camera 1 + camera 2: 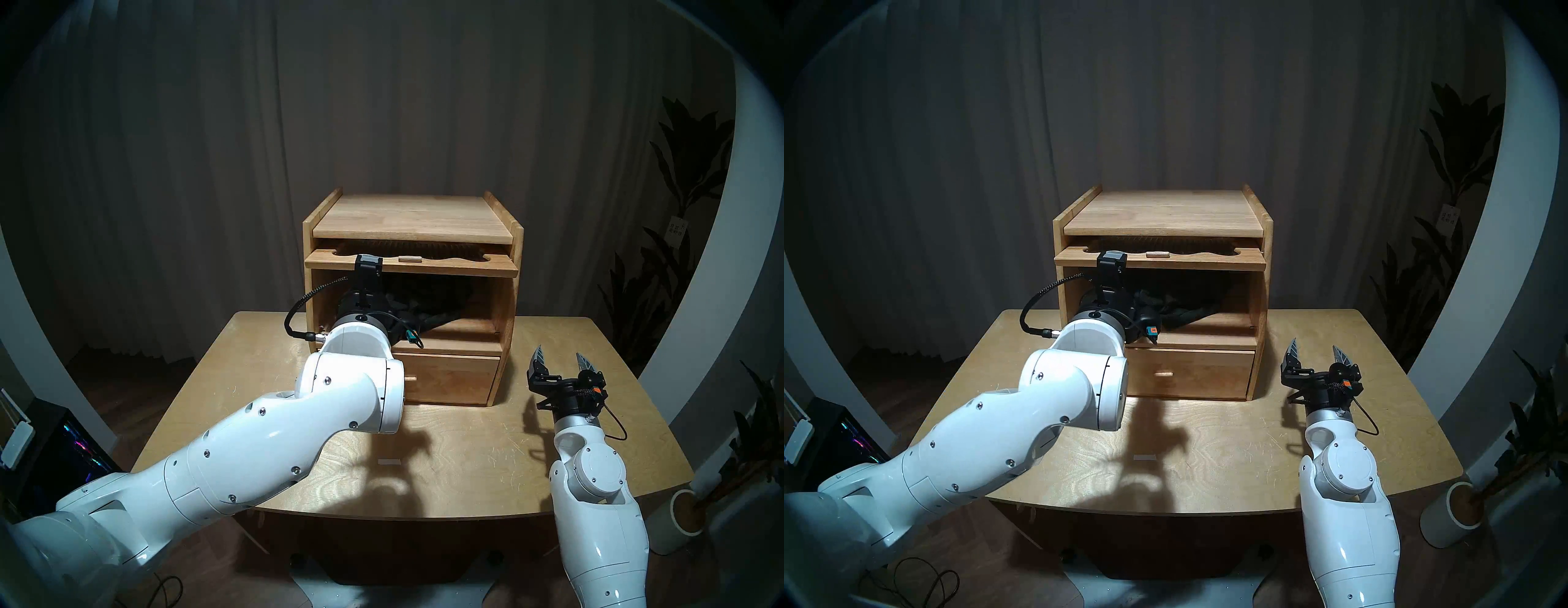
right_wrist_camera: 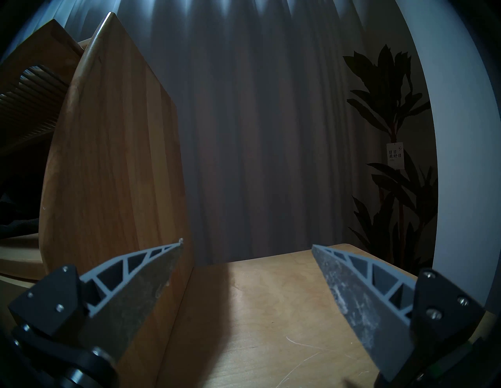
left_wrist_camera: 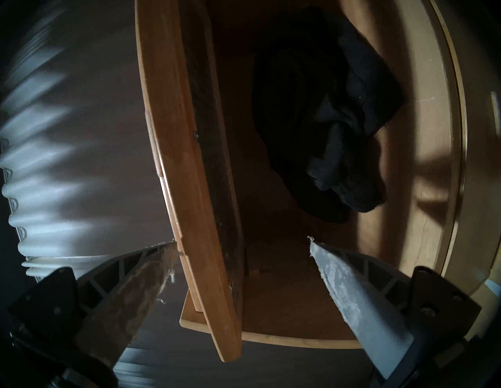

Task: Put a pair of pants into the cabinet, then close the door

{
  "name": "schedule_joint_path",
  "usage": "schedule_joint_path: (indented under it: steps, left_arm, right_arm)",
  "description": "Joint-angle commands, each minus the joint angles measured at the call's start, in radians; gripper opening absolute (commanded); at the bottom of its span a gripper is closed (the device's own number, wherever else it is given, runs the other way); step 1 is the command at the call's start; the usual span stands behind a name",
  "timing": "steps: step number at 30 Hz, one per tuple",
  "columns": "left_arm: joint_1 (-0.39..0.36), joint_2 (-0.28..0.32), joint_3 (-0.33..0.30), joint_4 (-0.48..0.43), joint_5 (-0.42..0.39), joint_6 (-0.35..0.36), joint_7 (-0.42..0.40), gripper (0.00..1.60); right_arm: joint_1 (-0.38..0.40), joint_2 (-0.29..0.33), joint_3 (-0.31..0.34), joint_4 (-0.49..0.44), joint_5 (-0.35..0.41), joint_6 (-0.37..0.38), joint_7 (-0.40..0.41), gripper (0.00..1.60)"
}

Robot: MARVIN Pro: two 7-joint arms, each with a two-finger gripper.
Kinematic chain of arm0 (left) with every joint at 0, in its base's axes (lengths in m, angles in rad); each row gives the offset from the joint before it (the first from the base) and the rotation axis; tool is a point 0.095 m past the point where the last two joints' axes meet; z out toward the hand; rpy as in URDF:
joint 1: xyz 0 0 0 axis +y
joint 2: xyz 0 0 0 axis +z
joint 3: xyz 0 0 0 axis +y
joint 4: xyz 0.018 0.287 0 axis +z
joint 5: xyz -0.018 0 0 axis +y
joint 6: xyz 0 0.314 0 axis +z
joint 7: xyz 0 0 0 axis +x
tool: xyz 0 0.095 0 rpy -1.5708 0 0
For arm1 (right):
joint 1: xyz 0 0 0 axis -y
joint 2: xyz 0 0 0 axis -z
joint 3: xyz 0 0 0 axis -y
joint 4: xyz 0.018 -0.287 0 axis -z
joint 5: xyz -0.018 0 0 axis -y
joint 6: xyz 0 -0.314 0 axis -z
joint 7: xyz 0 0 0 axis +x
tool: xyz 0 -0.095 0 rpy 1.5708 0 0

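head view: the pants [image 1: 428, 303] lie bunched inside the cabinet [image 1: 411, 216]; the door [image 1: 411, 264] is raised flat above the opening. the right fingers [image 1: 562, 358] stand apart, empty, over the table [image 1: 466, 458].
left wrist view: the left fingers [image 3: 241, 242] are apart, straddling the door's edge, pants beyond them. best to draw the door down steadily, clear of the cloth.

You face a dim room closed off by grey curtains [image 1: 382, 106] hanging in long folds. The pale wooden bench [image 1: 466, 467] catches the light and throws hard shadows. A dark leafy plant [image 1: 687, 170] stands at your right, and the floor [image 1: 119, 382] is wooden.
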Motion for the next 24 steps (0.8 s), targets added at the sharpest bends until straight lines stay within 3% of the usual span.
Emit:
schedule_joint_path:
  steps: [1,7,13,17,24]
  left_arm:
    - [-0.077,-0.040,-0.027,-0.003,0.141,0.033,-0.031,1.60]
    - [-0.074,-0.075,-0.050,0.000,0.236,0.033,-0.105,1.60]
    - [-0.003,-0.117,-0.060,0.003,0.315,0.033,-0.143,1.60]
    - [0.040,-0.134,-0.045,0.034,0.292,0.033,-0.131,1.60]
    - [0.038,-0.150,-0.043,0.117,0.234,0.028,-0.085,1.60]
  right_arm:
    - [-0.002,0.000,0.004,-0.054,-0.025,-0.015,-0.020,1.60]
    - [-0.019,-0.007,0.005,-0.070,-0.047,-0.010,-0.045,1.60]
    - [-0.048,-0.018,0.009,-0.099,-0.076,-0.002,-0.081,1.60]
    - [-0.065,-0.023,0.020,-0.112,-0.090,0.001,-0.105,1.60]
    - [-0.084,-0.031,0.036,-0.143,-0.119,-0.003,-0.142,1.60]
